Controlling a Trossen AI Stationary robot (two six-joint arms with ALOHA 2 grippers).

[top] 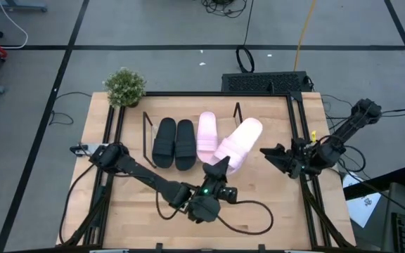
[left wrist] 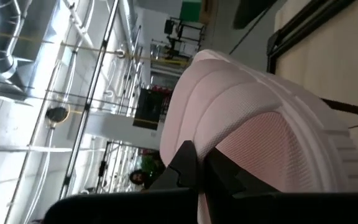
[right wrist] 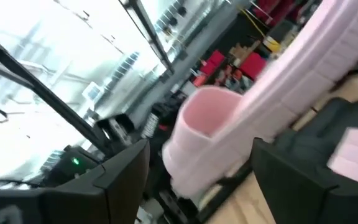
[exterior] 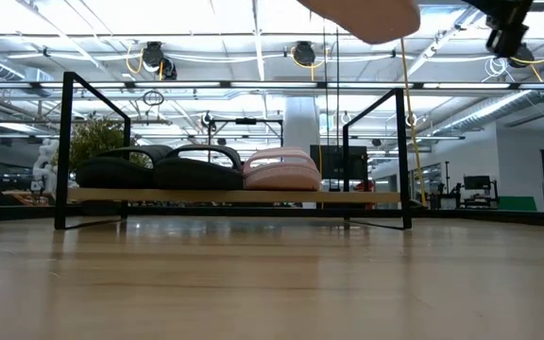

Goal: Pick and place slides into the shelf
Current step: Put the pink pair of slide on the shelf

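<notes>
The wire shelf [top: 146, 133] stands at the table's far side. On its wooden base [exterior: 234, 196] rest two black slides [top: 174, 143] and one pale pink slide [top: 207, 137]. A second pink slide [top: 243, 140] hangs in the air over the shelf's right part and shows at the top of the low view [exterior: 376, 14]. My left gripper [top: 217, 167] is shut on its near end. My right gripper [top: 267, 152] stands open to the right of this slide, touching nothing; the right wrist view shows the slide [right wrist: 229, 118] beyond its spread fingers. My left gripper pinches the pink slide's near end [left wrist: 229, 146] between its two fingers [left wrist: 188, 168]. The fingers run about level, coming from the table's near side and slanting toward the far right, along the slide. The slide is lifted clear of table and shelf.
A small potted plant [top: 124, 86] stands at the table's far left corner. A black cable [top: 255, 211] loops over the near part of the table. Black frame rails [top: 302, 140] run along the table's left and right sides. Bare wood lies in front of the shelf.
</notes>
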